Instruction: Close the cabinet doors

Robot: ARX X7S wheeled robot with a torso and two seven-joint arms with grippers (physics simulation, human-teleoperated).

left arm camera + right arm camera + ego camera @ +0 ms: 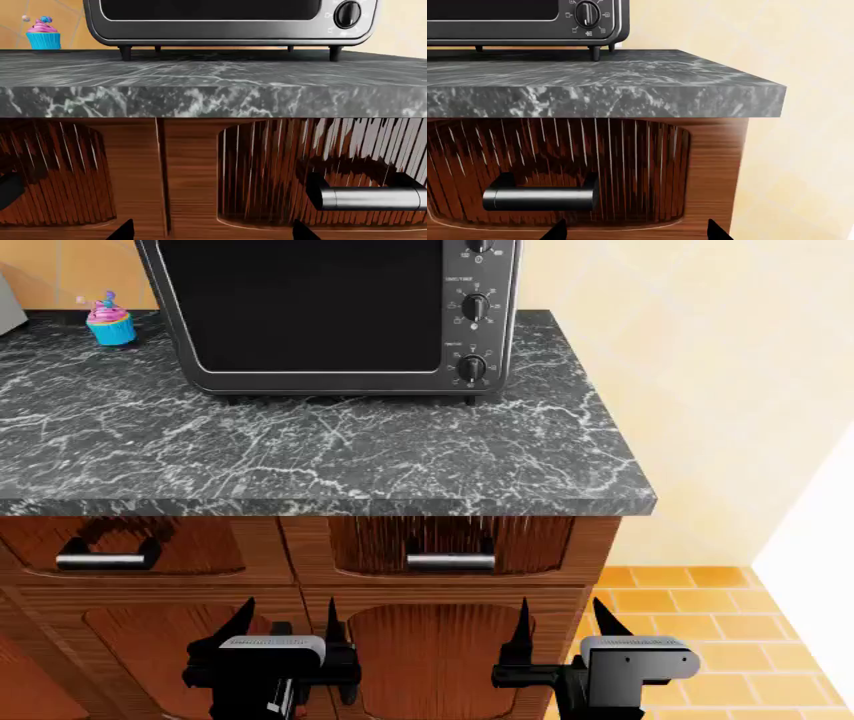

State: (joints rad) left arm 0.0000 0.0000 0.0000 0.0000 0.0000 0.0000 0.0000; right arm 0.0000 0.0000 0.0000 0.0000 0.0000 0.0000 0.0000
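The wooden cabinet stands under a dark marble counter (307, 455). In the head view two cabinet doors with arched panels, a left one (147, 645) and a right one (427, 650), sit below two drawer fronts and are partly hidden by my arms. I cannot tell whether they stand ajar. My left gripper (287, 625) is open in front of the seam between the doors. My right gripper (561, 622) is open near the cabinet's right edge. In the wrist views both the left gripper (212, 232) and the right gripper (635, 232) face the drawer fronts with nothing between their fingers.
A black toaster oven (327, 310) and a pink cupcake (111, 322) stand on the counter. Each drawer has a metal bar handle, the left one (100, 561) and the right one (450, 561) (367, 197) (537, 198). An orange tiled floor (694, 640) and a cream wall lie to the right.
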